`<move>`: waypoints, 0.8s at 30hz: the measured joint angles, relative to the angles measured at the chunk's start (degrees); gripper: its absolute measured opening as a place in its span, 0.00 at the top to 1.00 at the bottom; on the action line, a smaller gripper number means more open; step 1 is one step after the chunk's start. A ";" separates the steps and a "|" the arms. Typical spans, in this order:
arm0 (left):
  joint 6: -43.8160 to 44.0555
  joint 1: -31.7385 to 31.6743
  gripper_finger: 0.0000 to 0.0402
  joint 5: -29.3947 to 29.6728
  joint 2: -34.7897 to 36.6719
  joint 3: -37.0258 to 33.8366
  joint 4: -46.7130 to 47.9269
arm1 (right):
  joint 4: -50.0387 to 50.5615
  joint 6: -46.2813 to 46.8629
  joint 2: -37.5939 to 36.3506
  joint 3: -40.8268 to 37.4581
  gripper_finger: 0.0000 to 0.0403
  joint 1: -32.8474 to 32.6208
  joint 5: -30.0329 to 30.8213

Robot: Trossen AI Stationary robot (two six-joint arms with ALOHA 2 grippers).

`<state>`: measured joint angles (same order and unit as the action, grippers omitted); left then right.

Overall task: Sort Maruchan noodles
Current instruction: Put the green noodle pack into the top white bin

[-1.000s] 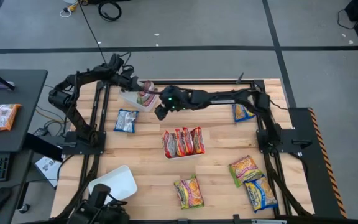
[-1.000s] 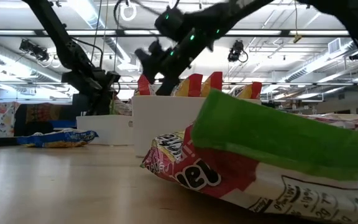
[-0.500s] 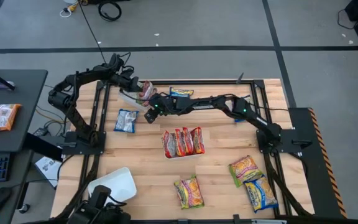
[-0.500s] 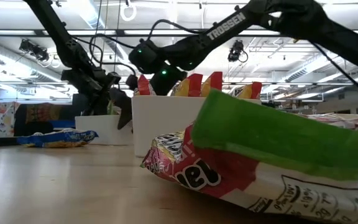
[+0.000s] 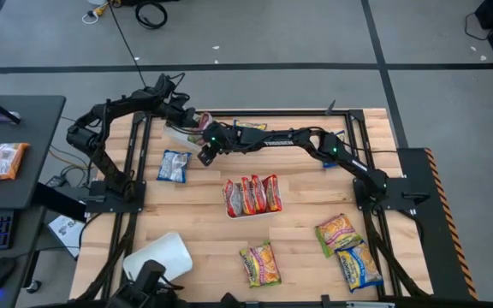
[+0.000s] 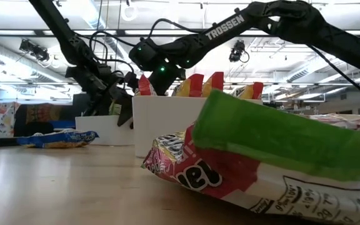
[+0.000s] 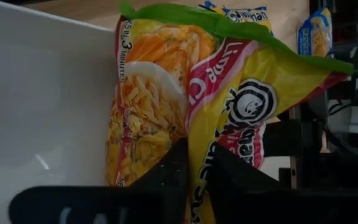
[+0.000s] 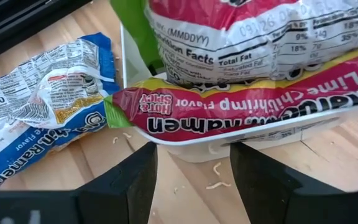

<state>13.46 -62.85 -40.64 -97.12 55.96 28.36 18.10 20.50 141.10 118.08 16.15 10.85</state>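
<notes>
The left gripper (image 5: 187, 121) pinches a lime chili ramen packet (image 7: 241, 106) inside the white tray (image 5: 178, 134) at the table's far side. The right gripper (image 5: 204, 154) waits open just beside it.

Grey floor (image 5: 332, 34) with dark tape lines, black side desk (image 5: 11, 162), bright ceiling lights (image 6: 330, 47).

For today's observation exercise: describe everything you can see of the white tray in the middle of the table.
The white tray is a small rectangular tub of smooth, plastic-looking material with plain upright walls. It sits flat on the wooden table, near its centre. Four red-orange noodle packets stand on edge inside it, side by side, their tops poking above the rim in the low view. Neither pincer touches it.
</notes>
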 joint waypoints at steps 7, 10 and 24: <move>0.49 -1.58 0.73 -1.44 -0.26 0.78 0.07 | 0.85 -0.13 -0.09 0.11 0.49 -0.34 0.56; 0.34 -1.89 0.65 -1.36 -0.32 2.07 0.72 | 0.77 -0.11 -0.11 0.17 0.49 -0.36 0.28; -2.56 -2.13 0.52 7.35 3.90 8.01 6.71 | 2.18 0.03 -0.26 0.26 0.49 -0.26 -0.78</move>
<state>10.90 -64.98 -33.29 -93.23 63.97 35.07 20.29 20.52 140.84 118.34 15.89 10.08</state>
